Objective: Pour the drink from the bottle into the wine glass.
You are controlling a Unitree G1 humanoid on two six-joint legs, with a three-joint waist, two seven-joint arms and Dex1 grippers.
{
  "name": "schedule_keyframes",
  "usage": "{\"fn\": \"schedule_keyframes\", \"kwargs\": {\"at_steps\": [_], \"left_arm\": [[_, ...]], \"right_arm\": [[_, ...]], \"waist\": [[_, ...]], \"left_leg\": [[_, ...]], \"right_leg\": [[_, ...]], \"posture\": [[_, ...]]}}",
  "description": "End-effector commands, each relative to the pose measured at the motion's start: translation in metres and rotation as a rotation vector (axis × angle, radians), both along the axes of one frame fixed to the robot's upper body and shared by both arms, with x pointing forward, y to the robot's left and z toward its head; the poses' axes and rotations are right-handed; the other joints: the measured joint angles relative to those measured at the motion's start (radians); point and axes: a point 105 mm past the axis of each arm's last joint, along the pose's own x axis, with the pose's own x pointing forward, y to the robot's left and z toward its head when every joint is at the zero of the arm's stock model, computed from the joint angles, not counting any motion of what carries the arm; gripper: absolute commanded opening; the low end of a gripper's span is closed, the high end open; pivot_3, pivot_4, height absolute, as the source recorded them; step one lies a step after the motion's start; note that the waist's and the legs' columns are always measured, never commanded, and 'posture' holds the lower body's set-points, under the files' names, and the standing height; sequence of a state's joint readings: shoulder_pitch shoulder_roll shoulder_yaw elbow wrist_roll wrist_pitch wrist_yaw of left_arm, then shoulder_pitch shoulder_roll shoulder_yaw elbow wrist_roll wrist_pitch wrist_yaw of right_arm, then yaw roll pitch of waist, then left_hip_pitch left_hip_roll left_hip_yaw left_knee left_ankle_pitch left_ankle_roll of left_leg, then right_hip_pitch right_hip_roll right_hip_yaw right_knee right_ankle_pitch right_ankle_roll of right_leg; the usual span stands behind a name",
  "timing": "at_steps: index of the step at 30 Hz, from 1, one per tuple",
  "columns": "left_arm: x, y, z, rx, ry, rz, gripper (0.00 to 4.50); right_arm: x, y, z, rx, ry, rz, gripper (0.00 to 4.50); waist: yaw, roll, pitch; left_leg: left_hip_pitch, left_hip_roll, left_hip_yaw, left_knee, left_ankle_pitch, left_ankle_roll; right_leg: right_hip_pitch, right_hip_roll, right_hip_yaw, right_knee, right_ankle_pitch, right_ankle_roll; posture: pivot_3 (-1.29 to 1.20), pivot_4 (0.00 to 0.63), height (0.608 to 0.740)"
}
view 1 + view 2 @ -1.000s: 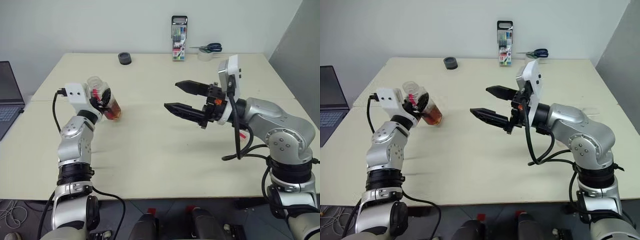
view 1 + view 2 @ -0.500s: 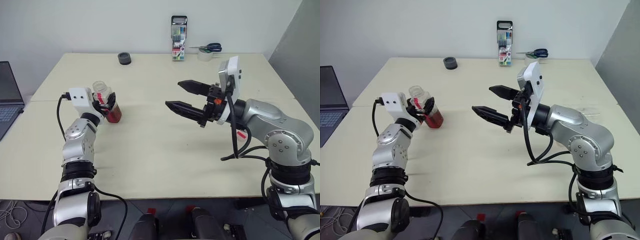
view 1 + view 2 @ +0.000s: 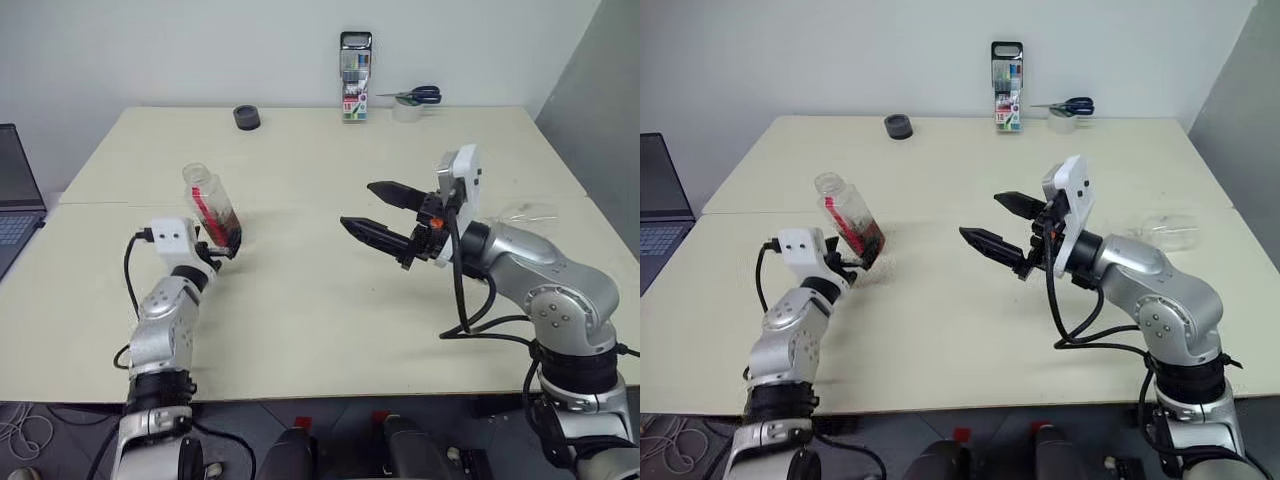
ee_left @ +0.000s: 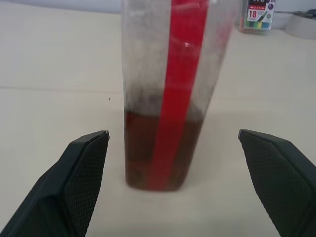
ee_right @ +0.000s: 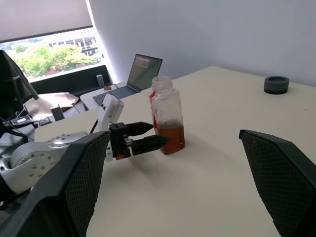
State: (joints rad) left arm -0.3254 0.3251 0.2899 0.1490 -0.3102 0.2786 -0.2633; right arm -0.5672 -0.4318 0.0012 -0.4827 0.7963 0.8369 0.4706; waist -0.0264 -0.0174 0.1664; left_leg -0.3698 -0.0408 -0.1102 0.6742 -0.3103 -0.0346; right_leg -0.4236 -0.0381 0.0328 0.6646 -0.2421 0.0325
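One third full of drink, the bottle at frame left is light, smooth, uncapped; grip mid-body. Left gripper and right gripper jaws stand wide apart, holding nothing.

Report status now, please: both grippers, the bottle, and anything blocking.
Left gripper open, fingers apart from bottle. Right gripper open, empty. Bottle upright on table, uncapped, drink low. Nothing blocking.

A cream table is filling mid-frame. A black round object, a marker pack and scissors are sitting along the top; a laptop is lying at left.
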Motion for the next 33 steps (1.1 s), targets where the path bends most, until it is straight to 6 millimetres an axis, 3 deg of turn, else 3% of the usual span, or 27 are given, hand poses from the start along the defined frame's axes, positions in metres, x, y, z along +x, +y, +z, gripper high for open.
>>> {"fn": "schedule_keyframes", "kwargs": {"at_steps": [1, 4, 8, 12, 18, 28, 33], "left_arm": [[-0.020, -0.004, 0.011, 0.023, -0.011, -0.019, 4.49], [-0.032, -0.012, 0.014, 0.087, 0.019, -0.099, 4.49], [-0.053, -0.062, 0.035, 0.248, 0.024, -0.474, 4.49], [-0.070, -0.096, 0.057, 0.280, 0.022, -0.768, 4.49], [-0.080, -0.117, 0.082, 0.292, 0.014, -1.015, 4.49], [-0.071, -0.126, 0.086, 0.345, -0.013, -1.098, 4.49], [-0.070, -0.127, 0.086, 0.354, -0.020, -1.105, 4.49]], "right_arm": [[-0.007, -0.009, 0.008, 0.029, -0.044, -0.059, 4.50], [-0.009, -0.014, 0.002, 0.031, -0.022, -0.092, 4.50], [-0.007, -0.034, -0.018, 0.011, 0.033, -0.201, 4.50], [0.008, -0.071, -0.048, -0.030, 0.128, -0.362, 4.50], [0.036, -0.128, -0.079, -0.013, 0.282, -0.682, 4.50], [0.087, -0.174, -0.093, 0.799, 0.720, -0.917, 4.50], [0.097, -0.185, -0.107, 0.938, 0.808, -0.970, 4.50]], "waist": [[0.000, 0.000, 0.000], [0.000, 0.000, 0.000], [0.003, 0.000, 0.000], [0.004, 0.000, 0.000], [-0.007, 0.000, 0.000], [-0.006, 0.001, 0.001], [-0.006, 0.001, 0.001]], "left_leg": [[0.000, 0.000, 0.000, 0.000, 0.000, 0.000], [0.001, 0.000, 0.000, -0.001, 0.000, 0.000], [0.002, 0.000, 0.000, -0.003, -0.001, 0.002], [0.004, -0.001, 0.003, -0.003, -0.001, 0.002], [0.007, 0.001, 0.007, -0.009, -0.001, 0.002], [0.007, 0.002, 0.009, -0.010, 0.000, 0.001], [0.006, 0.002, 0.010, -0.010, 0.000, 0.002]], "right_leg": [[0.000, 0.000, 0.000, 0.000, 0.000, 0.000], [0.000, 0.000, 0.000, 0.000, 0.000, 0.000], [0.003, 0.001, -0.001, -0.001, 0.000, 0.000], [0.004, 0.001, 0.000, -0.002, 0.000, 0.000], [0.003, 0.004, 0.001, -0.001, 0.000, 0.000], [0.001, 0.008, 0.005, -0.002, 0.000, 0.000], [0.001, 0.008, 0.005, -0.002, 0.000, 0.000]], "posture": [[0.00, 0.150, 0.740], [0.00, 0.150, 0.740], [0.00, 0.150, 0.740], [0.00, 0.150, 0.740], [0.00, 0.150, 0.740], [0.00, 0.150, 0.740], [0.00, 0.150, 0.740]]}}
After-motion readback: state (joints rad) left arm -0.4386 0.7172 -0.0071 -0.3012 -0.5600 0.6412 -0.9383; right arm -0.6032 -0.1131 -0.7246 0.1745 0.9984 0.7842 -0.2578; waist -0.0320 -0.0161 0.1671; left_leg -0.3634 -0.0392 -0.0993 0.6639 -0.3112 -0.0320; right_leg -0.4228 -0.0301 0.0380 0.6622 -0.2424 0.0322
